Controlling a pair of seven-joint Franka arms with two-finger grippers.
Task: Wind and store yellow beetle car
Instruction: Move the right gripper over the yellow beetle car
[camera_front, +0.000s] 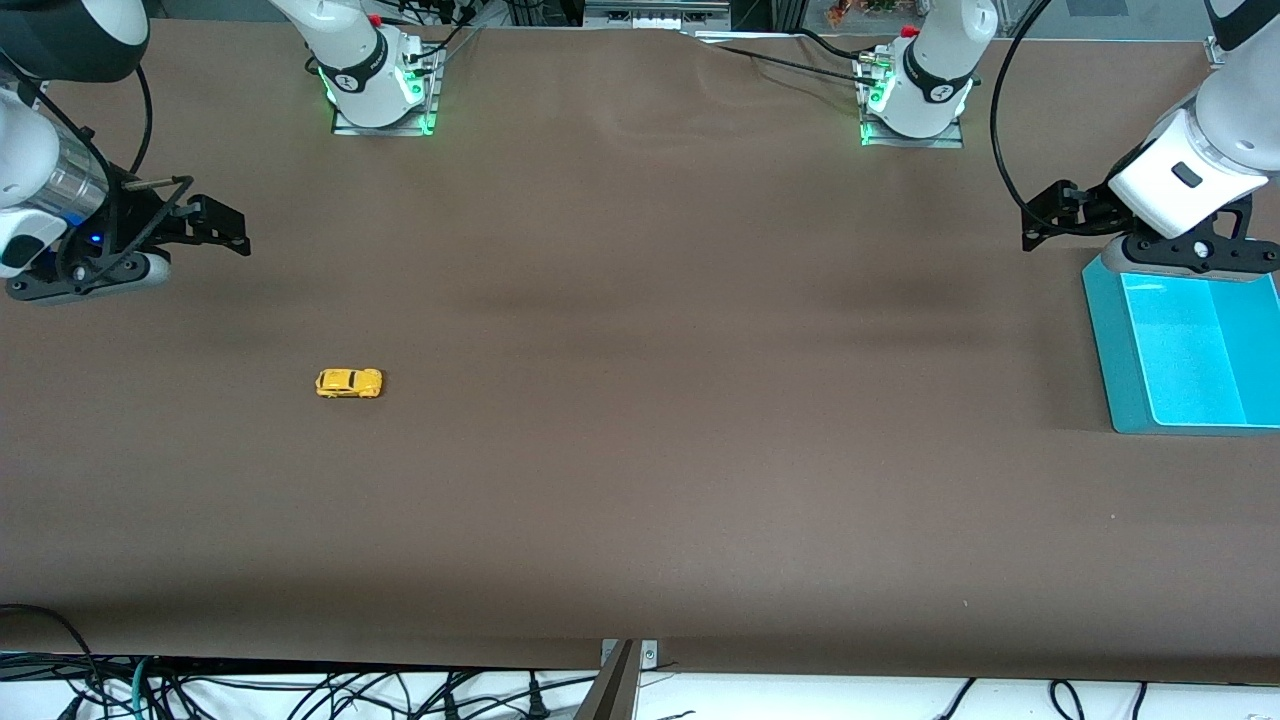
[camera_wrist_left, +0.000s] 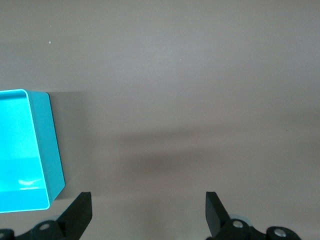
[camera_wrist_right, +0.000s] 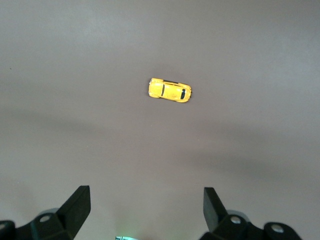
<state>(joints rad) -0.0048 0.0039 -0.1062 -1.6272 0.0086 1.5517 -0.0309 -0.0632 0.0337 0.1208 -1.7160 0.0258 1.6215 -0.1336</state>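
A robotics laboratory is indicated. Two arm bases (camera_front: 380, 85) are bolted to a brown-covered table (camera_front: 640, 480), with loose cables (camera_front: 300, 695) trailing along its near edge.

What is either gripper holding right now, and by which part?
Nothing. The left gripper and right gripper are open and empty; the yellow beetle car sits alone on the table.

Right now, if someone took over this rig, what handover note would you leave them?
Left gripper: open, empty, waiting above the table beside the blue bin at the left arm's end.
Right gripper: open, empty, up over bare table at the right arm's end; its wrist camera sees the car.
Yellow toy car: on its wheels on the table, toward the right arm's end, untouched.
Done: nothing shows as done; the car is not in the bin.
Left: pick up the car, wind it, put it in the bin.
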